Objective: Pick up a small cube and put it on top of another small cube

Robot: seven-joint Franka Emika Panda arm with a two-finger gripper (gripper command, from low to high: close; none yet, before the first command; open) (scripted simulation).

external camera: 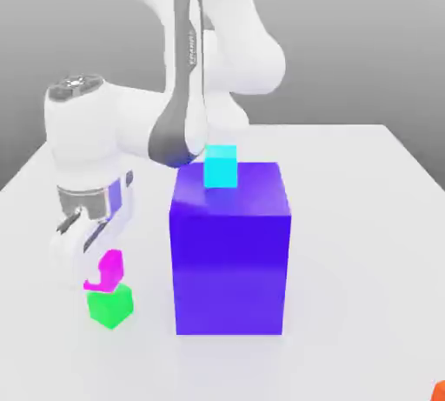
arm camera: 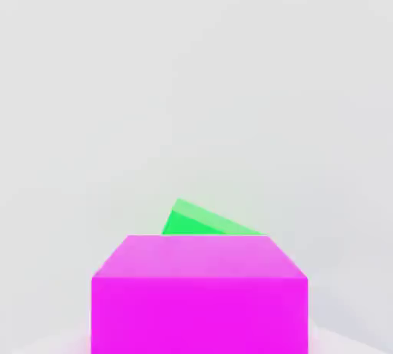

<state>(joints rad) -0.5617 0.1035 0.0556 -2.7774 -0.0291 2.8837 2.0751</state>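
The small magenta cube (external camera: pixel 109 270) sits on top of the small green cube (external camera: pixel 110 305), near the front of the white table on the exterior view's left. It is shifted slightly off the green cube's centre. My gripper (external camera: pixel 94 256) hangs right at the magenta cube, and the white hand covers the cube's upper left corner. In the hand view the magenta cube (arm camera: pixel 199 295) is very close, with a wedge of the green cube (arm camera: pixel 201 222) peeking out past its top edge.
A big blue-purple block (external camera: pixel 230 251) stands just to the right of the stacked cubes in the exterior view. A small cyan cube (external camera: pixel 220 166) rests on its top near the back edge. An orange cube (external camera: pixel 440 390) pokes in at the front right corner.
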